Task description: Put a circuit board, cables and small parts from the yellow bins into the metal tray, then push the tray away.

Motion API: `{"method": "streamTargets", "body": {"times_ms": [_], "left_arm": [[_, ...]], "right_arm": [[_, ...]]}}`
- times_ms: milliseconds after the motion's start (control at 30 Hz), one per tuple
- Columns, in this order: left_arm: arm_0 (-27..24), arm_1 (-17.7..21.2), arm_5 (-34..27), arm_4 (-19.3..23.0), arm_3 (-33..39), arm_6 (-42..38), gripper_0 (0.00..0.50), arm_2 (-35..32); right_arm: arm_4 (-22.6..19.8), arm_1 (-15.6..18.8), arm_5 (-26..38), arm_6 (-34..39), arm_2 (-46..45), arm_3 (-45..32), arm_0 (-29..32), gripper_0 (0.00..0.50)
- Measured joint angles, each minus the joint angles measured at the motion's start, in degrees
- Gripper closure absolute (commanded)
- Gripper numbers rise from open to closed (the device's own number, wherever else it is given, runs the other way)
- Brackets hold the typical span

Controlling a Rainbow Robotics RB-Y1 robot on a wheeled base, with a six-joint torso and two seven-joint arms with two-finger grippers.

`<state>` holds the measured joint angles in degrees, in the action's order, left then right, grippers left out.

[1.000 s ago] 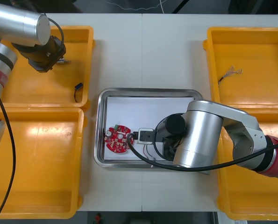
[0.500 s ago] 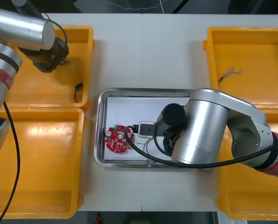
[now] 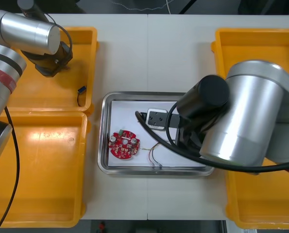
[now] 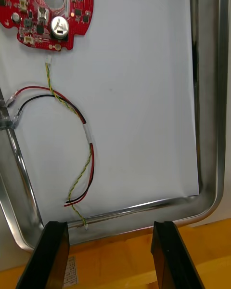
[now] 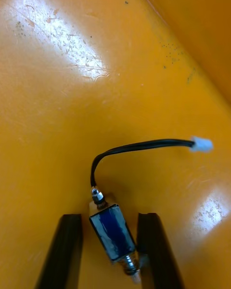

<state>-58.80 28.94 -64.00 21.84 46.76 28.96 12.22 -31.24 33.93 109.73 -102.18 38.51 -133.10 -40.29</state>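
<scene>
In the left wrist view my left gripper (image 5: 109,253) is down on the floor of a yellow bin. Its fingers (image 5: 65,250) have closed in on a small metal part (image 5: 113,231), blue-bodied, with a black cable (image 5: 139,147) that ends in a white plug. In the front view this gripper (image 3: 49,62) is in the far left bin (image 3: 88,36). My right gripper (image 4: 108,257) stands open and holds nothing, above the metal tray's rim (image 4: 144,207). On the tray's white inside lie a red circuit board (image 4: 50,12) (image 3: 124,144) and a red and yellow cable (image 4: 82,125) (image 3: 153,154).
My right arm (image 3: 241,121) covers the tray's (image 3: 105,145) right side. Another small part with a black cable (image 3: 81,92) lies by the far left bin's near wall. A thin cable (image 3: 239,75) lies in the far right bin (image 3: 222,39). The near left bin (image 3: 37,170) holds nothing.
My left gripper's fingers have closed in on the small metal part. My right arm has lifted, uncovering the cable in the tray.
</scene>
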Motion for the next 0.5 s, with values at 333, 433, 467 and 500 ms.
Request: {"method": "streamTargets", "body": {"times_ms": [333,433,467,500], "left_arm": [[0.00,-0.04,-0.01,-0.02,-0.11,0.00,0.500,0.00],[0.00,-0.04,-0.02,-0.03,-0.11,0.00,0.500,0.00],[-0.01,-0.04,-0.03,-0.04,-0.11,0.00,0.500,-0.01],[-0.02,-0.04,-0.14,-0.04,-0.10,0.00,0.500,-0.04]], "right_arm": [[-13.59,1.38,0.09,0.01,-17.68,-2.42,0.06,0.000],[-15.85,2.74,0.10,0.02,-21.89,-2.45,0.30,0.000],[-16.45,3.22,0.10,0.03,-23.28,-2.46,0.44,0.000],[-17.03,3.64,0.10,0.04,-24.54,-2.46,0.61,0.000]]}}
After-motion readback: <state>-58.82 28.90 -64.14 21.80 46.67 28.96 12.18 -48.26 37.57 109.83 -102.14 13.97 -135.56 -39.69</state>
